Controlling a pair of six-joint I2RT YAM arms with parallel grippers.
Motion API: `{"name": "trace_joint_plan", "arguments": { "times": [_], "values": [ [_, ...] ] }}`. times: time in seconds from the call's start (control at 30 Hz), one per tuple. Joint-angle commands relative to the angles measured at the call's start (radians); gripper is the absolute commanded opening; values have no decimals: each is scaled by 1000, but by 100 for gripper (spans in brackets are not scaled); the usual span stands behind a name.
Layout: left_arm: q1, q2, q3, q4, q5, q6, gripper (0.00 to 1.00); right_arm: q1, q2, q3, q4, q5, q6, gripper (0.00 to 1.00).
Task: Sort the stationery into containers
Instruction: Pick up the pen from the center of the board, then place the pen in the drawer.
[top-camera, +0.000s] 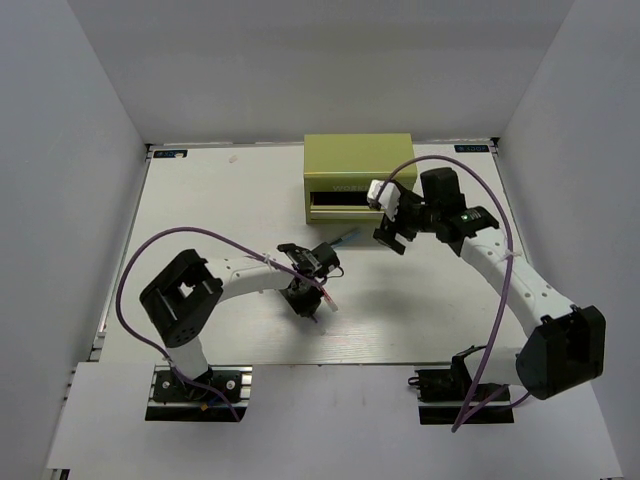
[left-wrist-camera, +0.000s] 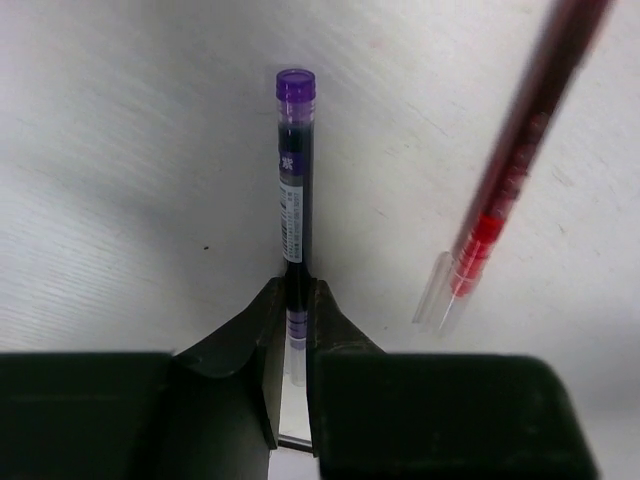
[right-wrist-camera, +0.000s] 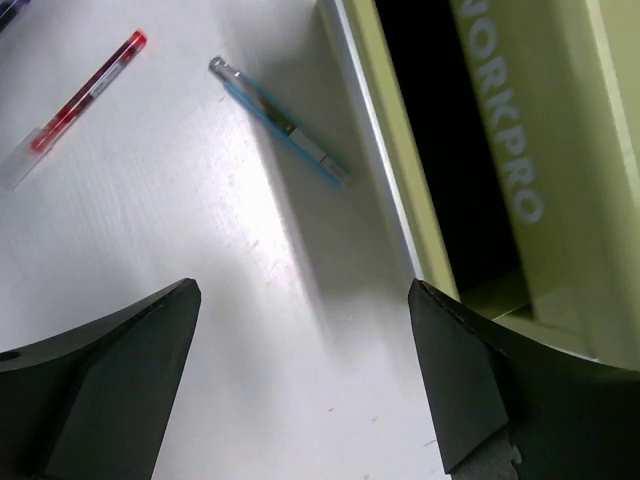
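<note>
The left gripper (left-wrist-camera: 292, 300) pinches the lower end of a dark pen (left-wrist-camera: 295, 190) with a purple cap, and its fingers (left-wrist-camera: 250, 335) press against the barrel from both sides. Whether the pen is off the table (top-camera: 220, 200) cannot be told. A red pen (left-wrist-camera: 505, 180) with a clear end lies at the dark pen's 3 o'clock, apart from it.

In the top view this gripper is near the middle of the table. The right gripper (top-camera: 393, 237) hovers at its 2 o'clock, fingers spread wide with nothing between them.

The yellow-green chest (top-camera: 360, 160) stands at the table's 12 o'clock by the far edge. A dark open slot runs across its front and it bears pale lettering. A blue pen (top-camera: 347, 238) lies between the two grippers, near the chest's front at its 6 o'clock.
</note>
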Motion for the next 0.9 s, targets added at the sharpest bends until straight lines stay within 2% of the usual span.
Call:
{"name": "trace_joint_plan", "arguments": {
  "times": [0.0, 0.1, 0.2, 0.27, 0.3, 0.33, 0.43, 0.47, 0.5, 0.53, 0.63, 0.67, 0.7, 0.87],
  "values": [
    [-9, -102, 38, 28, -83, 132, 3, -11, -60, -62, 67, 12, 73, 90],
    [-9, -148, 61, 106, -97, 228, 0, -17, -94, -117, 99, 32, 103, 90],
    [-9, -205, 70, 213, -110, 425, 0, -29, -126, -151, 123, 32, 127, 90],
    [-9, -251, 70, 263, -110, 606, 0, -34, -143, -163, 136, 38, 139, 90],
    [-9, -268, 70, 345, -81, 694, 0, -37, -146, -168, 143, 39, 142, 90],
    [2, -288, 61, 390, -55, 895, 0, -41, -149, -172, 148, 45, 145, 90],
    [2, -369, 51, 531, -24, 1171, 0, -55, -158, -178, 153, 55, 150, 90],
    [2, -389, 38, 565, -11, 1354, 0, -55, -161, -180, 154, 58, 148, 90],
    [2, -409, 19, 599, -11, 1442, 0, -61, -166, -189, 157, 55, 151, 90],
    [2, -444, 7, 673, -2, 1607, 2, -66, -173, -194, 157, 50, 156, 90],
    [11, -481, -45, 842, 36, 1801, 3, -68, -189, -214, 160, 41, 157, 90],
    [11, -481, -59, 882, 60, 1933, 3, -72, -195, -215, 163, 42, 156, 90],
    [23, -481, -68, 915, 79, 1984, 3, -72, -197, -220, 163, 44, 154, 90],
    [63, -296, 117, 814, 202, 2199, 1, -81, -219, -235, 160, 52, 143, 90]
  ]
}}
